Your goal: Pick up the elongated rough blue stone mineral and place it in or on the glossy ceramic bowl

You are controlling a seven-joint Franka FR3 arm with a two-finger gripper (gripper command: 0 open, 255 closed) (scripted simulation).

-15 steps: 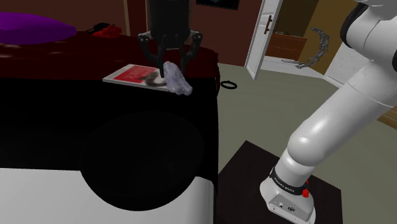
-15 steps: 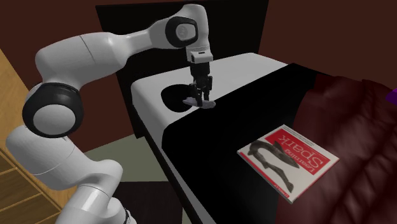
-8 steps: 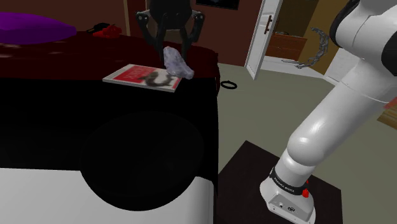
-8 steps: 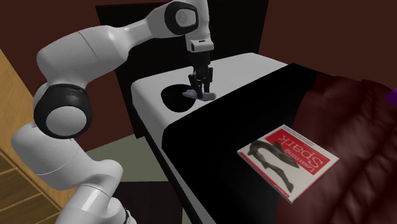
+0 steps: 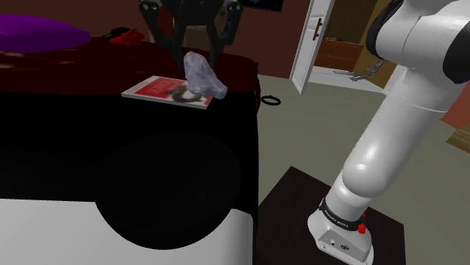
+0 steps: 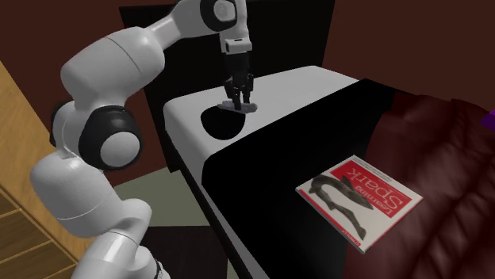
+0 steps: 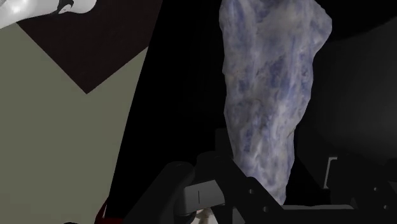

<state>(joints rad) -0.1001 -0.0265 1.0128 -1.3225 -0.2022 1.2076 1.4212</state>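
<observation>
- Bowl [image 6: 214,125]: black, on the bed [image 6: 293,91], it sits below the gripper [image 6: 239,98] and slightly off to 1 side. A release here could land the stone on the rim and bounce it out.
- Gripper: clamped across the body of the stone [image 6: 243,105], jaws well apart. The stone lies roughly level between the fingers, clear of the bed.
- Grip: the stone's body is pinched, and it is long and rough. A quick swing could twist it between the fingers or let it slip early.
- Height: a drop from here might tip or chip the bowl, so lowering first looks safer.
- Magazine [image 6: 357,194]: well away from the gripper, so it looks like no hazard.
</observation>
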